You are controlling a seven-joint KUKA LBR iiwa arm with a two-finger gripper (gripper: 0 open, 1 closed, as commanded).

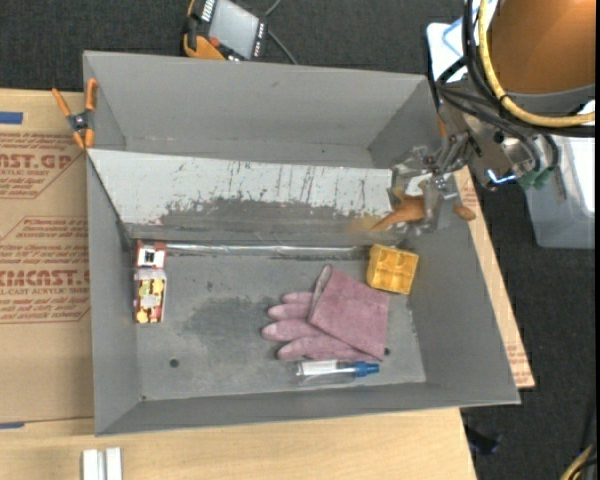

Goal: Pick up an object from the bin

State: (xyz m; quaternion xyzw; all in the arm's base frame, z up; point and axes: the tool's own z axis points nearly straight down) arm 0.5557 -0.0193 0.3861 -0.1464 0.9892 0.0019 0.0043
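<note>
You will find the pincer (418,200) at the far right corner of the grey bin (250,98), low against the sloping back wall where it meets the right-hand wall. The arm (535,38) comes in from the right, with its orange cover and looped cables above that corner. You cannot tell from here whether the pincer is spread or pressed together; its tip is a jumble of metal parts.

Look just at its lower end and you will see a small orange-brown thing (400,215), smeared into a streak that trails left along the foot of the back wall. It meets the pincer's tip, but you cannot tell whether it is pinched there or only lies against it, nor what kind of thing it is.

Directly below that, on the bin floor, sits a yellow block (393,269) with a grid of dimples on its top face, near the pincer but apart from it. Beside the block, toward the middle, a mauve cloth (352,313) lies partly over a pink glove (292,330), whose finger ends point left. A pen (337,370) with a clear barrel and a blue cap lies flat just in front of the glove, along the near wall.

Well apart from all this, at the left wall, a narrow packet (149,286) printed in red, white and yellow lies lengthwise. The bin stands on a pale wooden bench (280,448).
</note>
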